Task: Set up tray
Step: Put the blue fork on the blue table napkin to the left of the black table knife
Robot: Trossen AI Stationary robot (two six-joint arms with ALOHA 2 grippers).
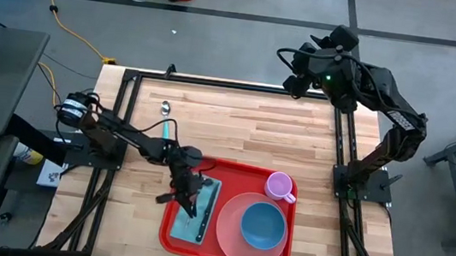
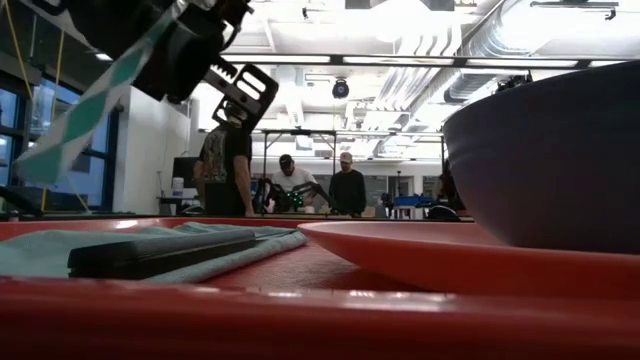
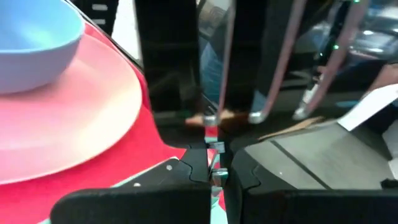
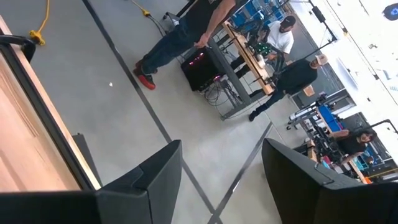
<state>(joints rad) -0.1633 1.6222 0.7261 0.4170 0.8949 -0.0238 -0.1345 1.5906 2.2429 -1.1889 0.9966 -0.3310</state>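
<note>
Red tray [image 1: 172, 229] rim fills the low view's foreground; it sits at the near-centre edge of the wooden table [image 1: 237, 125]. Left gripper [image 1: 194, 200] hangs over the tray's left half, above a teal cloth [image 1: 197, 215] with a dark flat utensil [image 2: 160, 254] on it, fingers pinched on a teal-and-white patterned handle [image 2: 95, 100], which slants up off the cloth in the low view. On the tray's right half: salmon-pink plate [image 1: 229, 232] carrying a blue bowl [image 1: 263, 224], with a pink mug [image 1: 280, 186] at the tray's far right corner. A spoon [image 1: 164, 109] lies on bare wood, well apart from the tray, toward the far left. Right gripper [image 1: 304, 68] is parked off the table's far right corner, fingers spread, holding nothing, facing the grey floor. Black frame rails edge the table. Room behind: several people standing at benches, and a yellow cable [image 1: 52, 6] on the floor.
</note>
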